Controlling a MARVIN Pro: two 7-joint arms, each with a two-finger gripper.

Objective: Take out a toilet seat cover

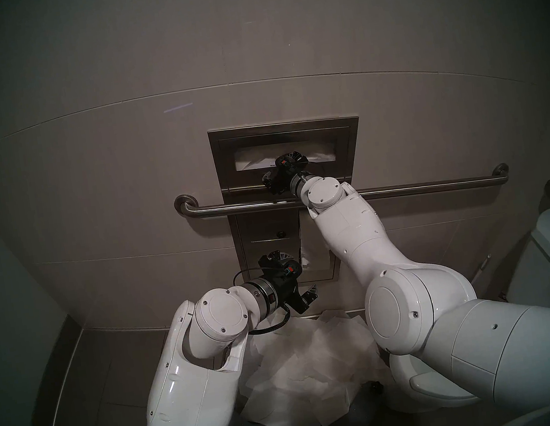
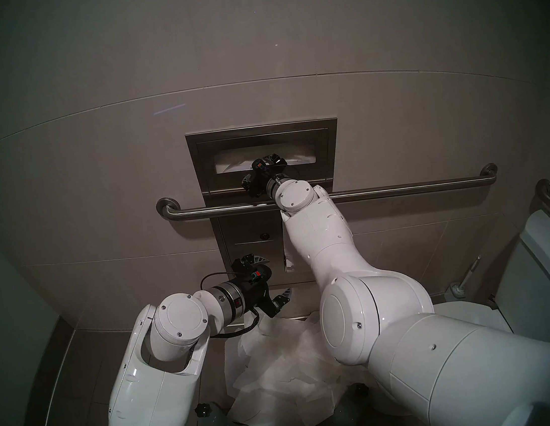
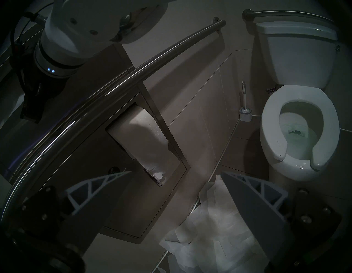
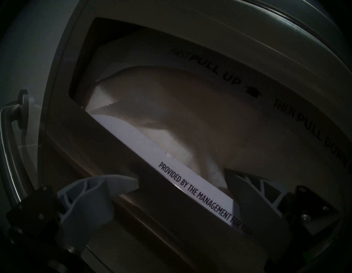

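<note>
The right gripper is spread wide across the dispenser slot's lower lip, holding nothing. The toilet seat cover sits inside the slot, just beyond its upper finger; the left gripper hangs open, empty

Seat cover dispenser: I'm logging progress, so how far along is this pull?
Done: the right gripper has reached the dispenser slot, open, one finger inside against the toilet seat cover. In hand: nothing pinched yet. Left: close, pull the sheet out. The left gripper hangs open and empty above the heap of sheets.
</note>
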